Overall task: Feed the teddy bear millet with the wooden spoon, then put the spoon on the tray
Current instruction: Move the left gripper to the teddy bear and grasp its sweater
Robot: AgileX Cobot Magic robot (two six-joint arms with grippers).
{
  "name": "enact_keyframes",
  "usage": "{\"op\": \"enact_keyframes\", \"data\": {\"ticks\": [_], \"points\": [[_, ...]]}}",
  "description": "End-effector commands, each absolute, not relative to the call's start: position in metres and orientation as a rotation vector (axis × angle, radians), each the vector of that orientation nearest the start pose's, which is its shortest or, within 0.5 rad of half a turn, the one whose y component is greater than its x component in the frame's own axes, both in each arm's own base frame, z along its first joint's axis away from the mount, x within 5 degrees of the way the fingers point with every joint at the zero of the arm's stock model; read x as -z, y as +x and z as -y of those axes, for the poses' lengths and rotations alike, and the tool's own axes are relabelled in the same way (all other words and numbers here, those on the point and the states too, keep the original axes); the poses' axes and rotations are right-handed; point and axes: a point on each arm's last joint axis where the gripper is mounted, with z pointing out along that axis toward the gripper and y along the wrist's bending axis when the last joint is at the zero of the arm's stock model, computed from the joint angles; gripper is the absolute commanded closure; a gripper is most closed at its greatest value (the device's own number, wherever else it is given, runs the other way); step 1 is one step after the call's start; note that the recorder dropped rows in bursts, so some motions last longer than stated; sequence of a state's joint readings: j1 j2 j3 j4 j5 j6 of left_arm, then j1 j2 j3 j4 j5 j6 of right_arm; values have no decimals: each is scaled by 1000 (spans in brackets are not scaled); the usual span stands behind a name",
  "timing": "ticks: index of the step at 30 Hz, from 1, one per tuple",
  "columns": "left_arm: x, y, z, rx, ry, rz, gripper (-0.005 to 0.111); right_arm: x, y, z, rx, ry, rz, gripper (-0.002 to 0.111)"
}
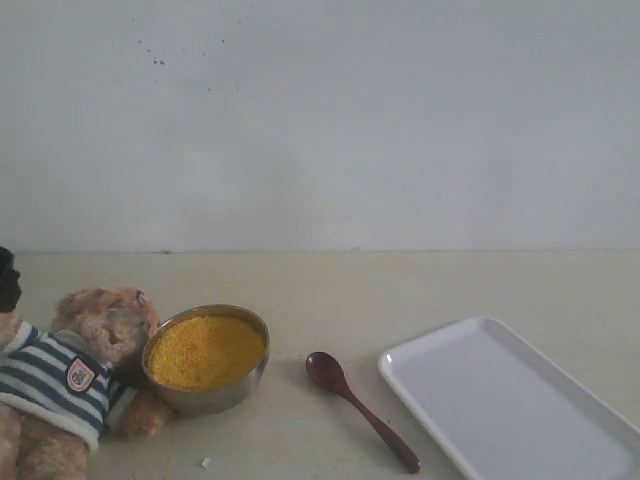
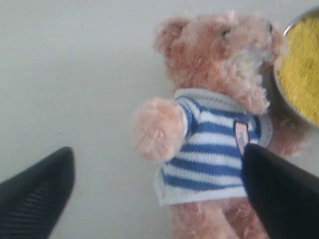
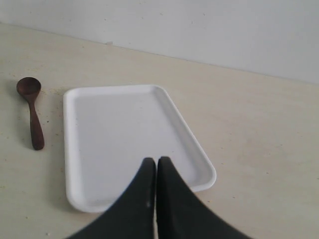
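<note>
The teddy bear in its striped shirt lies at the near left, its head against the steel bowl of millet. The wooden spoon lies on the table between the bowl and the white tray. My left gripper hovers wide open over the bear, one finger over the shirt's badge side, the other off to the bear's side. A dark bit of that arm shows at the left edge. My right gripper is shut and empty above the tray, with the spoon beside the tray.
A plain white wall runs behind the beige table. A few spilled grains lie in front of the bowl.
</note>
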State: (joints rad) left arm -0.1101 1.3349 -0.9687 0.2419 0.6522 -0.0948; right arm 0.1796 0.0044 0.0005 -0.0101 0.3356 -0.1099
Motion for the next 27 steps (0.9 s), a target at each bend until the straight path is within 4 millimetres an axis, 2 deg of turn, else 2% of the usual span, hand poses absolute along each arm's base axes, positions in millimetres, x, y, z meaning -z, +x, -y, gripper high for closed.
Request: {"op": "enact_keyframes", "data": {"ticks": [1,5,9,13,16,21,27], "points": [[-290,278,23,-21,24,-2420,-2,-183,53,-10,-42,-271,-1792,108],[-286,273,25,28,-27,-2491,-1,-183,53,-10,-42,-271,-1792,108],[-273,273,20,-83,67,-2456,-1,-183,53,-10,-42,-271,-1792,108],[-243,283,23,-64,99,-2426,-1,-183,53,-10,-42,-271,-1792,108],[-213,289,27,9,30,-2495,-1,-183,53,-10,-42,-271,-1792,108],[-170,301,28,-12,56,-2616,-1,-183,53,-10,-42,-271,-1792,108],[-143,319,33,47,35,-2556,-1,-183,53,-10,-42,-271,-1792,108]]}}
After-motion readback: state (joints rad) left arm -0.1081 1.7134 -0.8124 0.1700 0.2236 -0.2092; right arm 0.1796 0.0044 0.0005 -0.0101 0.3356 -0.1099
